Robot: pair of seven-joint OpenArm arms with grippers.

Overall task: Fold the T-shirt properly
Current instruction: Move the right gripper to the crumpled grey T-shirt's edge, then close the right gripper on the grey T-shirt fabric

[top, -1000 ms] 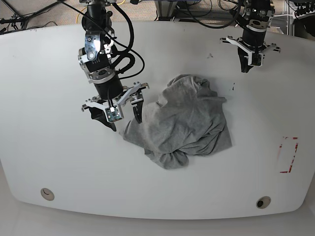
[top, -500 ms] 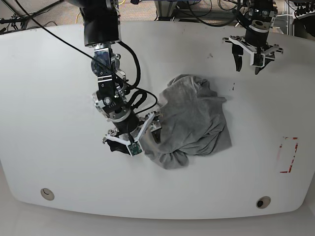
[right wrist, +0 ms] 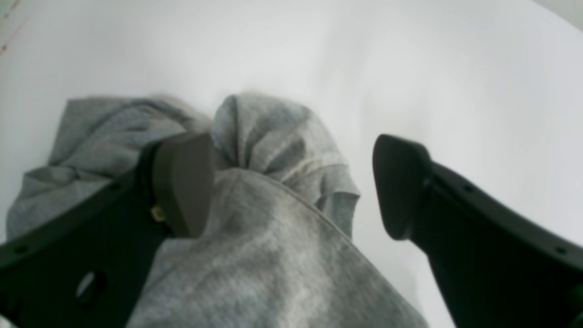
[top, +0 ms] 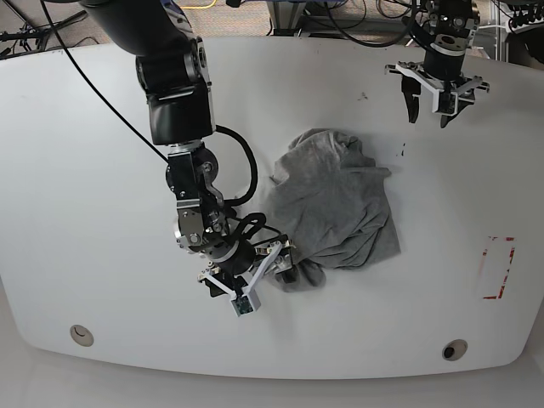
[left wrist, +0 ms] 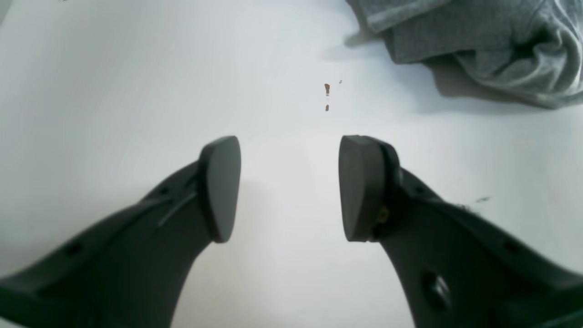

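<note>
T-shirt: light heather-grey, crumpled in a heap at mid-table; no lettering or label legible in any view. No clear long axis; in the base view the heap runs roughly from upper centre down to a bunched lower edge. Right gripper: above that lower edge, jaws spread wide; the right wrist view alone shows a rolled fold of cloth lying between the fingers, not clamped. Left gripper: at the far edge, well apart from the shirt, jaws released, holding nothing; the left wrist view adds small brown specks on the surface. Red tape outline near the base view's right edge.
</note>
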